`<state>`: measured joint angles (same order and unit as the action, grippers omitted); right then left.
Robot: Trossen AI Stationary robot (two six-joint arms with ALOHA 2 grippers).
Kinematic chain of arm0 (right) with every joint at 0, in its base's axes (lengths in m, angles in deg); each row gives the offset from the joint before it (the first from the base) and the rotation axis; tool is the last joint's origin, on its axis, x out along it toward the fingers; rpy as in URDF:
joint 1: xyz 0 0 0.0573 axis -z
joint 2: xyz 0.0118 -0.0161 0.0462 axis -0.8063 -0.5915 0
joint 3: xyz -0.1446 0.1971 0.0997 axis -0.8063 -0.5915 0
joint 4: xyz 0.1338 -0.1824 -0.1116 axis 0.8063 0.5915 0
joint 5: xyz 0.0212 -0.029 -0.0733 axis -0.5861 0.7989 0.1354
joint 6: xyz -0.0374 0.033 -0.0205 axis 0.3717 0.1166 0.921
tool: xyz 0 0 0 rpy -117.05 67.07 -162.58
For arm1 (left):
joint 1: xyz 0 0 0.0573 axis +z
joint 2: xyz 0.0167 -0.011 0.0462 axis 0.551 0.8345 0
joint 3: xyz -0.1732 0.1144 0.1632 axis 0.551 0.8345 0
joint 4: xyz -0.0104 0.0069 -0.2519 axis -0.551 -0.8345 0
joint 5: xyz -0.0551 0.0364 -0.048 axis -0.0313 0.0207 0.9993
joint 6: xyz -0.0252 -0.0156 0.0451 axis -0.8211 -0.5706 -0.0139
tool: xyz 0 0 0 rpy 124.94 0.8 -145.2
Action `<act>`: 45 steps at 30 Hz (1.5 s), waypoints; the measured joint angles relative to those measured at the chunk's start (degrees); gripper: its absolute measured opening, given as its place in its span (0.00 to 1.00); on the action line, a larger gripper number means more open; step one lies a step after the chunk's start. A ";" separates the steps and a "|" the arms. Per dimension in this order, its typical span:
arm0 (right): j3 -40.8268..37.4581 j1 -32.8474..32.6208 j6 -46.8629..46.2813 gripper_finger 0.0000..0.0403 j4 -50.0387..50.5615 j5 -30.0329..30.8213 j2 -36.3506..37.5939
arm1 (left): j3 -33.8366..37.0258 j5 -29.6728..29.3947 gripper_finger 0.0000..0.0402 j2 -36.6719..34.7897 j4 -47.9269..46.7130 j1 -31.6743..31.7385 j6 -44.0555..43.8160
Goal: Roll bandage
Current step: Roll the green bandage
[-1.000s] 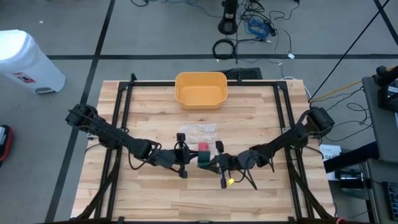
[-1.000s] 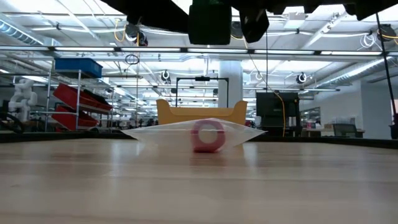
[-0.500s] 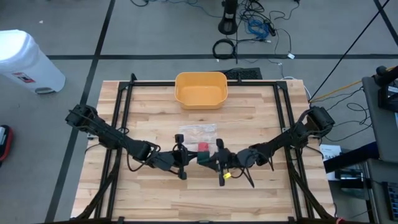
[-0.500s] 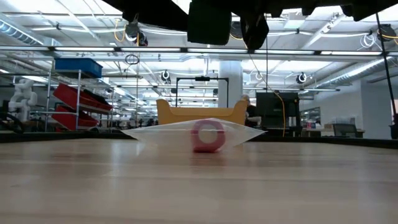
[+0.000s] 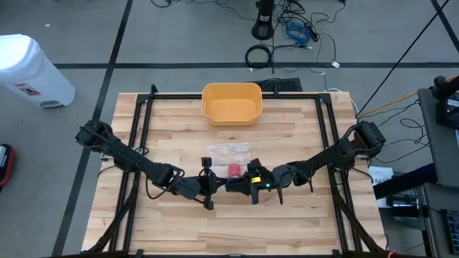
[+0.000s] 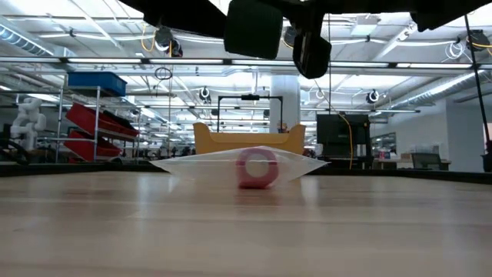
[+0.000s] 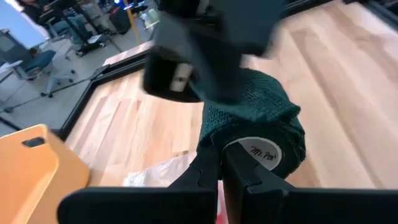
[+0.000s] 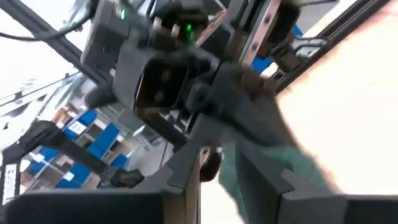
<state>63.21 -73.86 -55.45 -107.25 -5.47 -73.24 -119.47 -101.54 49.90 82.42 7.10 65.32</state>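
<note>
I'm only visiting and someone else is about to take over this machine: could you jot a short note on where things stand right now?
Left pincer: shut on the green bandage roll, held in the air above the table's middle.
Right pincer: right against the same roll; whether it is gripping cannot be told.
Pink roll: on the wooden table, at a clear plastic bag.
Yellow bin: at the table's far edge.
Done: green roll lifted between both arms.
Left: rolling appears unfinished; how far it has got cannot be told.

The green bandage roll bears cursive lettering on its core, reading "Mr. Pen".
</note>
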 joint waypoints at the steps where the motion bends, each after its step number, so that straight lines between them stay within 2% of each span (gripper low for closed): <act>1: 0.00 0.03 0.03 0.24 0.10 0.41 0.43 | 0.00 0.49 0.00 0.02 0.14 -0.10 0.03; 4: 0.00 0.09 1.71 0.25 1.85 2.35 2.59 | -0.02 0.95 0.00 0.02 0.40 -0.43 0.01; 8: 0.00 -0.11 8.63 0.24 11.43 5.60 6.84 | -0.02 0.97 0.00 0.02 0.03 -0.54 0.00; 13: -0.07 -1.65 28.41 0.24 20.93 3.42 12.75 | -0.02 0.82 0.00 0.02 -0.03 -0.50 0.14; 17: -0.07 -1.78 36.24 0.27 25.39 -0.11 16.67 | -0.02 3.41 0.00 0.02 -0.03 -0.48 1.37; 23: -0.03 2.83 33.20 0.30 27.79 -8.00 15.21 | -0.02 4.36 0.00 0.02 0.06 -0.37 1.67; 32: -0.04 5.55 29.99 0.33 17.76 -19.06 9.03 | -0.02 4.34 0.00 0.02 0.32 -0.32 2.57; 40: -0.02 5.56 29.22 0.33 14.94 -19.55 7.67 | -0.02 3.71 0.00 0.02 0.10 -0.13 2.59; 45: -0.02 5.59 28.66 0.29 15.40 -18.30 7.58 | -0.02 3.33 0.00 0.02 0.11 0.38 2.57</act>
<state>63.19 -68.27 -26.79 -91.84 -23.77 -65.67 -119.49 -98.20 49.92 82.52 7.49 67.89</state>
